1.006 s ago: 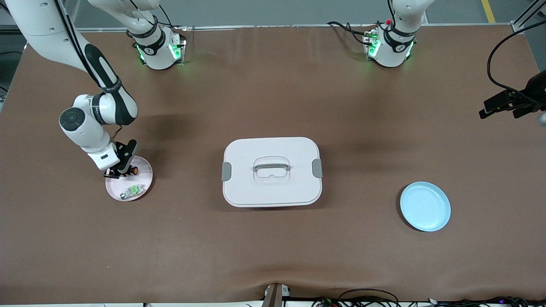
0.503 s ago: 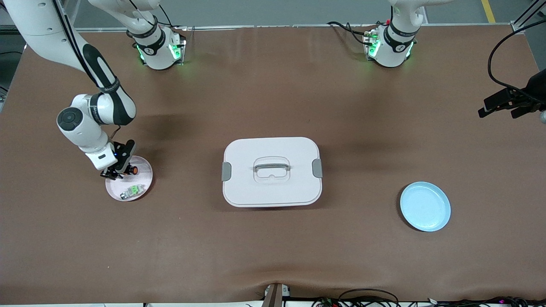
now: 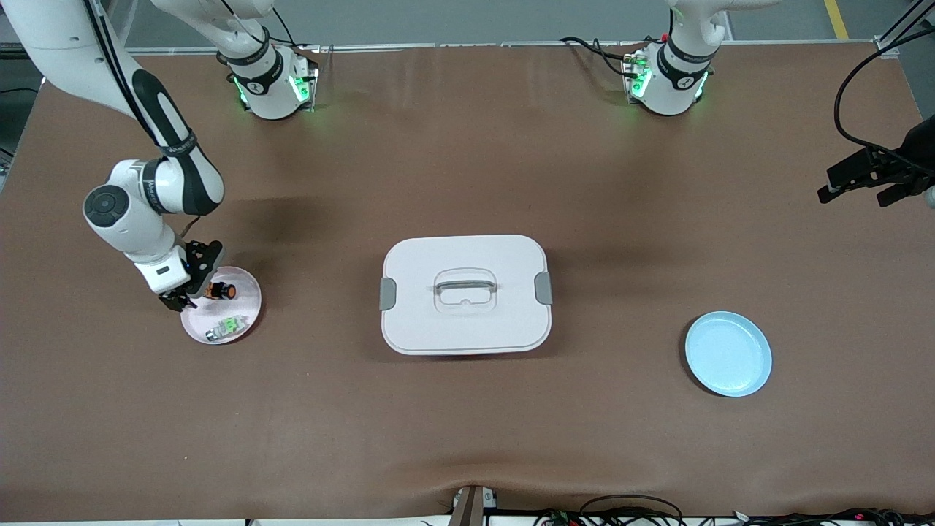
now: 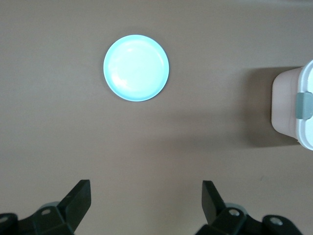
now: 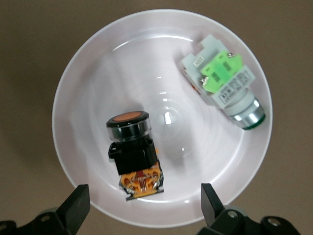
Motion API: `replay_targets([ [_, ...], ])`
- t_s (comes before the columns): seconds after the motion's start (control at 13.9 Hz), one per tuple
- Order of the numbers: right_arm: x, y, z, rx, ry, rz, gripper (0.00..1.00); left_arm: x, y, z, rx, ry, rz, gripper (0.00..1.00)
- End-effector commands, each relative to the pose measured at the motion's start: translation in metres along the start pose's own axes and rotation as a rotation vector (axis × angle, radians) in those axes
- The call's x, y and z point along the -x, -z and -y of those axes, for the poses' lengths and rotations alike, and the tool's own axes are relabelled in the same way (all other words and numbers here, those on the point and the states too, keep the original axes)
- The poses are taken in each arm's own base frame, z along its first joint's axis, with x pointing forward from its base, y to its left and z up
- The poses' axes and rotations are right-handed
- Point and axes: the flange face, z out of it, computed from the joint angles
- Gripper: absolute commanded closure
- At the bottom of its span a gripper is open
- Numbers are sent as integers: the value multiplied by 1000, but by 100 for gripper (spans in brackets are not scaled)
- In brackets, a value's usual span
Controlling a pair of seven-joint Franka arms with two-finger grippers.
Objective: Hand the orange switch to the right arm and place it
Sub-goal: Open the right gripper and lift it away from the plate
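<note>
Two switches lie in the pink plate (image 3: 245, 321) near the tabletop's right-arm end. The orange switch (image 5: 133, 149) lies free under the right gripper (image 5: 142, 205), fingers apart. The left gripper (image 4: 146, 208) is rising, fingers apart. Rising carelessly could bump it.

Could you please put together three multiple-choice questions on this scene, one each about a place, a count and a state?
1. Where does the orange switch lie?
A. on the pink plate
B. on the blue plate
C. on the white lidded box

2. How many parts lie on the pink plate?
A. one
B. two
C. three

3. How is the right gripper?
A. shut on the switch
B. open over the pink plate
C. open over the box

Answers: 1 A, the right wrist view shows it there. 2 B, the orange switch and the green-marked part. 3 B, its fingers stand apart, holding nothing.
</note>
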Motion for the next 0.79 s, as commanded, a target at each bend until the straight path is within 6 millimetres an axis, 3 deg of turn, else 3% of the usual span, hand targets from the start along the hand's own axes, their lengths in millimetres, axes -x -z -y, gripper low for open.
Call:
replay_targets([
  [0.0,-1,33,-5,-46,-116,29,0,-12,5,-17,3,-30,-15,0],
  [0.22,-9,64,-20,-126,-192,79,0,-17,15,-26,-17,-37,-34,0],
  [0.43,-19,116,-39,-168,-332,130,0,-22,24,-50,-43,-2,-56,0],
  [0.72,-10,186,-38,-119,-571,110,0,-26,24,-67,-85,20,-62,0],
])
